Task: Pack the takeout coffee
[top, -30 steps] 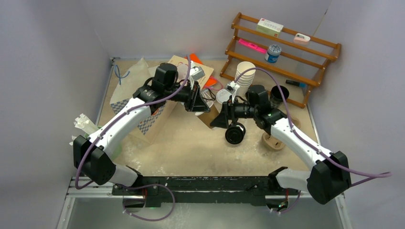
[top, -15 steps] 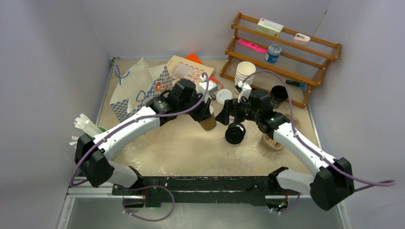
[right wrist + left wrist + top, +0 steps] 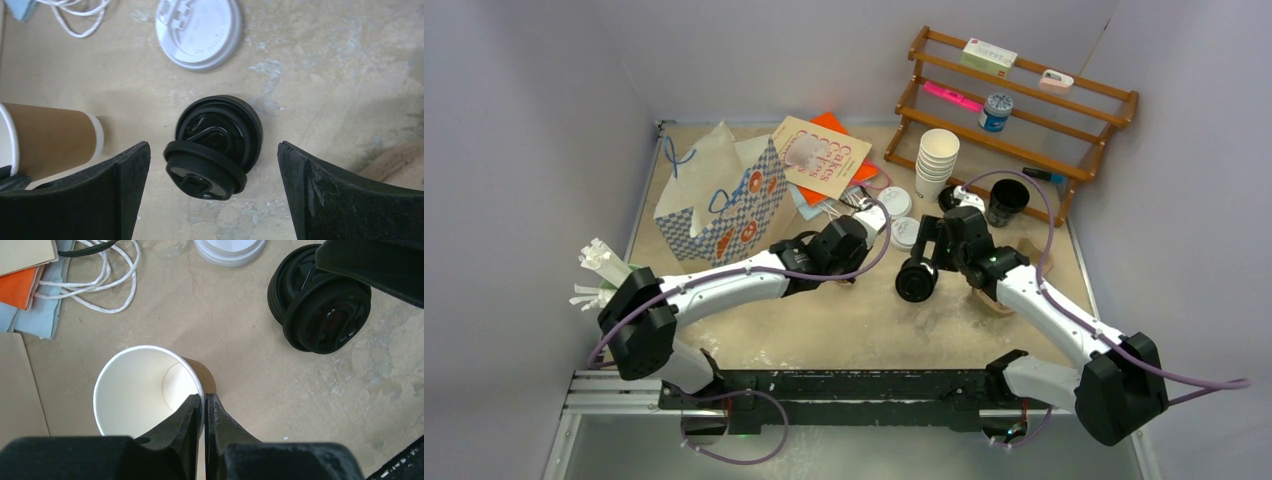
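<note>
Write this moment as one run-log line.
left hand: shut on brown cup rim | right hand: open over black lids | white lid: on table

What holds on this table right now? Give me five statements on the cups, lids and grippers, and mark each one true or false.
The left gripper is shut on the rim of the brown cup. True.
The brown cup has a lid on. False: it is lidless, its white inside showing.
The right gripper is open, a finger on either side of the black lids. True.
The white lid sits on the black lids. False: it lies on the table, apart from them.
The stack of white cups lies tipped over. False: it stands upright by the wooden rack.
</note>
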Motion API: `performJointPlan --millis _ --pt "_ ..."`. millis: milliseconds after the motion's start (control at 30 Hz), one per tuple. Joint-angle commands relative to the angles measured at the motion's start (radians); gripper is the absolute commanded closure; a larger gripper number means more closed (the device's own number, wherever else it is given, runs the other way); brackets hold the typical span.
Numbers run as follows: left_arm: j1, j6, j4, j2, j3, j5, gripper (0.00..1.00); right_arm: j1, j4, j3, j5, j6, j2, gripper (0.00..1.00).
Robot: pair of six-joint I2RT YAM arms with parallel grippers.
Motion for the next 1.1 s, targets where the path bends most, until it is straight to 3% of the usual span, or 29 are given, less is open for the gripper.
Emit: performJointPlan --millis 0,167,233,300,400,500,767,1067 --pt "-0.017 -0.034 0.08 0.037 -0.005 -0.074 1.0 0.002 -0.043 -0.03 0.105 0.054 -0.04 0.01" --pt "-0.027 -0.049 0.075 0.081 0.01 -0.062 0.97 0.002 -0.034 -0.047 0.081 0.055 -0.075 0.01" --pt "-0.033 -0.061 0.043 0.094 0.036 -0.066 0.82 0.003 -0.038 -0.048 0.07 0.055 -0.076 0.01" --pt "-0.046 -0.064 0.025 0.095 0.053 -0.072 0.58 0.003 -0.05 -0.045 0.061 0.055 -0.07 0.01" --pt "-0.056 -0.072 0.02 0.065 0.062 -0.058 0.43 0.037 -0.103 -0.025 0.127 0.098 -0.062 0.01" --pt "-0.056 -0.082 -0.002 0.015 0.072 -0.056 0.39 0.107 -0.147 -0.011 0.217 0.158 -0.066 0.01" --pt "-0.043 -0.052 -0.096 -0.161 0.076 -0.149 0.33 0.209 -0.133 -0.037 0.263 0.272 -0.082 0.01" --pt "0.105 -0.079 -0.056 -0.352 -0.042 -0.039 0.34 0.371 -0.262 0.037 0.435 0.554 0.072 0.01"
